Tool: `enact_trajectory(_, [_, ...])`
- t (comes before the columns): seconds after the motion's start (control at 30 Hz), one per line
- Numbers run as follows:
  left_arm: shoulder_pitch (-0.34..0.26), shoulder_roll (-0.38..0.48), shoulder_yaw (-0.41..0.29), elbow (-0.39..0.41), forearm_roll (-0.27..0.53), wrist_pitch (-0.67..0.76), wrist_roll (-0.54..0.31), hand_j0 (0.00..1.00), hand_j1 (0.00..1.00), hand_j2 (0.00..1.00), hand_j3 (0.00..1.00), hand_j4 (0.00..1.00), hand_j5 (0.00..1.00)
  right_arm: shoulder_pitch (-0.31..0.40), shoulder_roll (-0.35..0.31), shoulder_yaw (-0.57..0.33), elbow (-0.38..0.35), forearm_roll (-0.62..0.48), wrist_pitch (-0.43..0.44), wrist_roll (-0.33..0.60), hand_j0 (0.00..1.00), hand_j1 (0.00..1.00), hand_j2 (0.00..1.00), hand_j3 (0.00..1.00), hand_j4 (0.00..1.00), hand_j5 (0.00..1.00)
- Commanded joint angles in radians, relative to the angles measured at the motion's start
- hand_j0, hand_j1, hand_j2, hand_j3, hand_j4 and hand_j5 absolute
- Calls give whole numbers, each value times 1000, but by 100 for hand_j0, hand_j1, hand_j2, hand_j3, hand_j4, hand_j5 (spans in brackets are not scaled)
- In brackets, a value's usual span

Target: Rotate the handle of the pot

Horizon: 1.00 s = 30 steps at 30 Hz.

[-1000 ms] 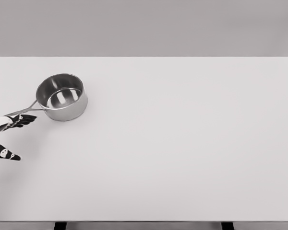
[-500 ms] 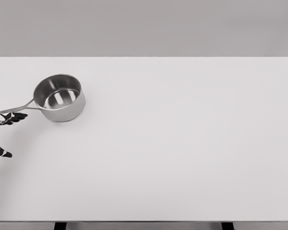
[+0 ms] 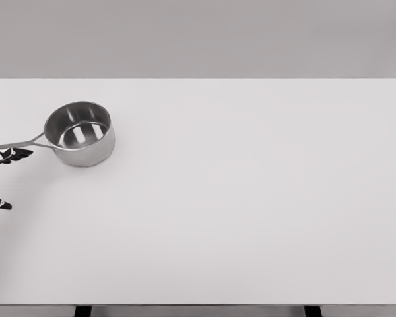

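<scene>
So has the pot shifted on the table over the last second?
Yes. The pot has slid slightly left, toward the left edge of the table, and its handle has swung left with the left hand at its end.

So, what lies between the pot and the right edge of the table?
Nothing: in the head view the table is bare from the pot to its right edge.

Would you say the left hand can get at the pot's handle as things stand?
Probably yes: the left hand is right at the outer end of the handle of the pot, with nothing between them. Whether it actually grips is unclear.
</scene>
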Motion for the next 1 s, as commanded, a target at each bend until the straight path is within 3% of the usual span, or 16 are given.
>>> enact_trajectory(0.0, [-2, -1, -1, 6, -7, 0, 0, 100, 100, 100, 100, 100, 100, 0, 0, 0, 0, 0, 0, 0, 100, 100, 100, 100, 100, 100])
enact_trajectory(0.33, [-55, -27, -9, 41, -30, 0, 0, 100, 100, 100, 100, 100, 100, 0, 0, 0, 0, 0, 0, 0, 100, 100, 100, 100, 100, 100])
enact_trajectory(0.97, [-94, -61, -10, 63, -61, -2, -1, 100, 100, 100, 100, 100, 100, 0, 0, 0, 0, 0, 0, 0, 100, 100, 100, 100, 100, 100])
